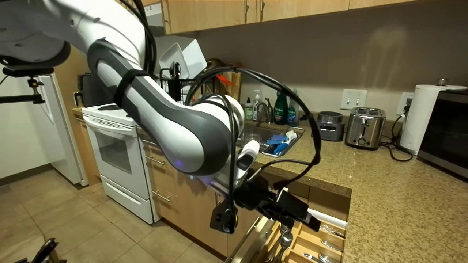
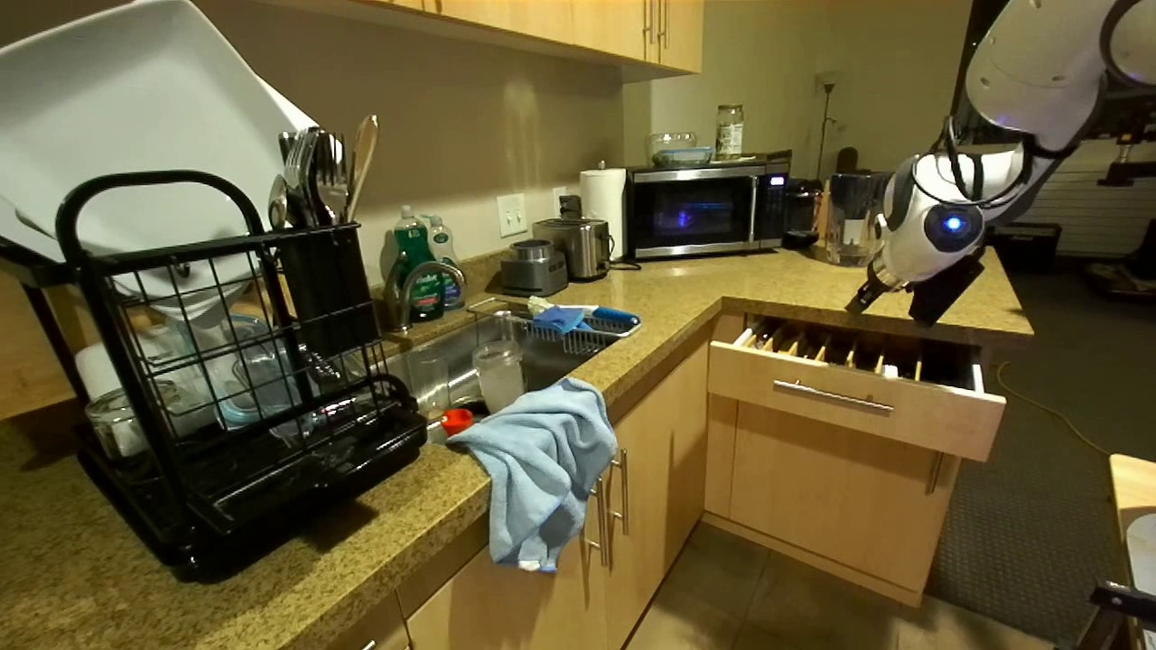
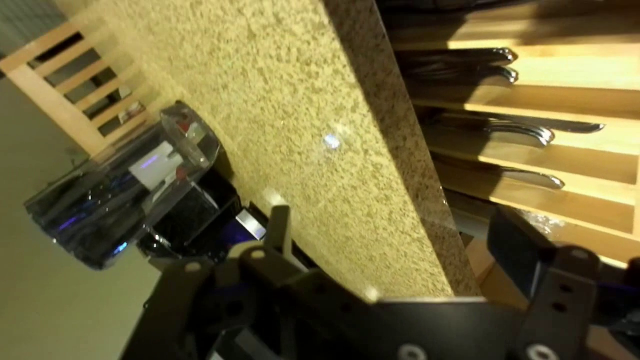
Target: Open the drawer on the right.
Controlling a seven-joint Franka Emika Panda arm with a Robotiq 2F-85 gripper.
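Hanging at the edge of the speckled counter point(image 3: 300, 125), the gripper point(image 3: 391, 214) is held with its two fingers point(image 3: 515, 250) spread wide and nothing gripped between them; the counter's edge is seen in the gap in the wrist view. Just below, the drawer point(image 2: 930, 415) is found pulled out from under the counter, a slim metal handle point(image 2: 833, 396) fixed across its flat front. Its divided wooden tray point(image 3: 595, 67) is filled in part with cutlery point(image 3: 532, 176), and spoons point(image 1: 286, 239) are made out in the drawer in an exterior view. Near the gripper, a tall clear container point(image 2: 849, 221) is stood on the counter. Farther off, a microwave point(image 2: 691, 217), a paper towel roll point(image 2: 602, 212) and a toaster point(image 2: 578, 248) are ranged along the counter. Beyond these, a sink point(image 2: 551, 366) is set into it, a pale blue cloth point(image 2: 542, 474) is draped over the front edge, and a black dish rack point(image 2: 316, 474) is placed beside the sink.
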